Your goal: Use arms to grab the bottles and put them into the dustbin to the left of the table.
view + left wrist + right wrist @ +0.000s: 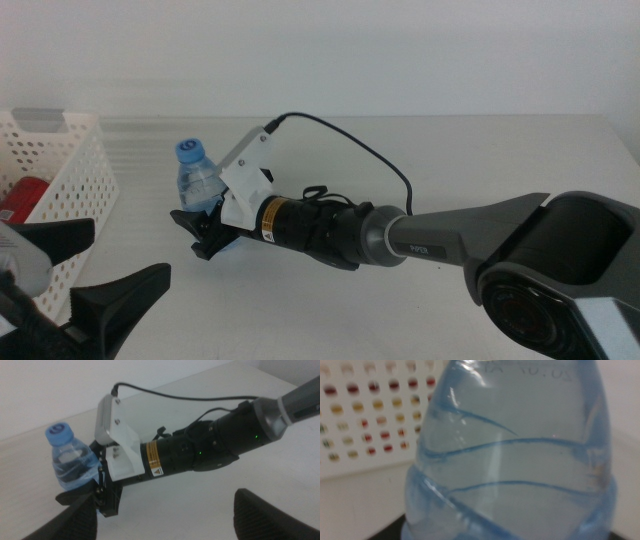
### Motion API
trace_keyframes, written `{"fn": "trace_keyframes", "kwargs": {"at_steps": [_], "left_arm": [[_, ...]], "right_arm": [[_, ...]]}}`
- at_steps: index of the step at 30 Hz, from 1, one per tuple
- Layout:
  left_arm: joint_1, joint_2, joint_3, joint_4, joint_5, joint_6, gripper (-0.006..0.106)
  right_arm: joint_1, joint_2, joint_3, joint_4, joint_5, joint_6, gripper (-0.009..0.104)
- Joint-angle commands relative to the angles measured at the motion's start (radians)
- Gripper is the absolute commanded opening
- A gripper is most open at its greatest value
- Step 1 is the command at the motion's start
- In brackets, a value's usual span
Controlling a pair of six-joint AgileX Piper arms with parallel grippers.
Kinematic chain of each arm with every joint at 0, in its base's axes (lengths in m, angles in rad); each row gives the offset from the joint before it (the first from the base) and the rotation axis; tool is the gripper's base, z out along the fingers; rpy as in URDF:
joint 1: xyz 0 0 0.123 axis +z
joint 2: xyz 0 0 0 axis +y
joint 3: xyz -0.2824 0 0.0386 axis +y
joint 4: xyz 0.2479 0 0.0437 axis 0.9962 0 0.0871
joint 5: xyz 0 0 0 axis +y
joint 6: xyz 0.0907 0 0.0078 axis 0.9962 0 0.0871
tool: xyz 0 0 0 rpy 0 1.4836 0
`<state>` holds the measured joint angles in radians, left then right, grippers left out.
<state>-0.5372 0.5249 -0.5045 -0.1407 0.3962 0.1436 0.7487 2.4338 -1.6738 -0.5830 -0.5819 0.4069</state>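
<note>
In the middle view, we see the right gripper [205,232] reaching in across the white table [420,150], its dark jaws set on either side of the lower body of the small clear water bottle [197,178]. The bottle stands upright with its blue cap [190,150] above the jaws, so we judge the grip is taken low to leave the neck free. The jaws seem to be closed against it, and the bottle still looks to rest on the table. Beyond the jaws, on the far side of the bottle from the arm, stands the perforated white dustbin [75,185], with a red can [25,198] already lying inside. The left gripper [85,262] waits close to the camera, jaws spread wide and empty.

In the left wrist view, the right gripper [97,491] shows from the side: the water bottle [72,462] sits at its tips, the base pinched between them. The left gripper's own jaws stand far apart with nothing between.

In the right wrist view, the water bottle [512,455] fills nearly everything, right in the gripper's mouth; the jaws themselves are hidden. Behind it is the dustbin wall [367,415], red showing through the holes.
</note>
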Motion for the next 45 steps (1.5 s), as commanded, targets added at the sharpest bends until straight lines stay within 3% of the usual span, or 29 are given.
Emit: {"fn": "trace_keyframes", "kwargs": {"at_steps": [1, 6, 7, 13, 16, 19, 24, 28, 31, 39, 45], "left_arm": [[-0.007, 0.004, -0.028, -0.012, -0.069, -0.012, 0.090], [-0.007, 0.004, -0.028, -0.012, -0.069, -0.012, 0.090], [-0.007, 0.004, -0.028, -0.012, -0.069, -0.012, 0.090], [-0.007, 0.004, -0.028, -0.012, -0.069, -0.012, 0.090], [-0.007, 0.004, -0.028, -0.012, -0.069, -0.012, 0.090], [-0.007, 0.004, -0.028, -0.012, -0.069, -0.012, 0.090], [-0.007, 0.004, -0.028, -0.012, -0.069, -0.012, 0.090], [-0.007, 0.004, -0.028, -0.012, -0.068, -0.012, 0.090], [-0.007, 0.004, -0.028, -0.012, -0.070, -0.012, 0.090], [-0.007, 0.004, -0.028, -0.012, -0.070, -0.012, 0.090], [-0.007, 0.004, -0.028, -0.012, -0.069, -0.012, 0.090]], "right_arm": [[-0.003, -0.068, -0.046, 0.026, -0.130, 0.000, 0.000], [-0.003, -0.057, -0.039, 0.025, -0.123, 0.000, 0.002], [-0.004, -0.060, -0.039, -0.001, -0.130, 0.009, 0.021], [-0.009, -0.067, -0.039, -0.103, -0.123, 0.152, 0.067], [-0.010, -0.089, -0.039, -0.191, -0.103, 0.202, 0.086], [-0.013, -0.124, -0.039, -0.307, -0.045, 0.284, 0.094], [-0.036, -0.195, -0.010, -0.510, 0.008, 0.519, 0.095], [-0.063, -0.291, 0.102, -0.637, 0.004, 0.653, 0.095], [-0.083, -0.390, 0.217, -0.676, 0.005, 0.678, 0.093], [-0.137, -0.743, 0.531, -0.680, 0.012, 0.670, 0.085], [-0.145, -1.012, 0.683, -0.738, 0.129, 0.681, 0.083]]}}
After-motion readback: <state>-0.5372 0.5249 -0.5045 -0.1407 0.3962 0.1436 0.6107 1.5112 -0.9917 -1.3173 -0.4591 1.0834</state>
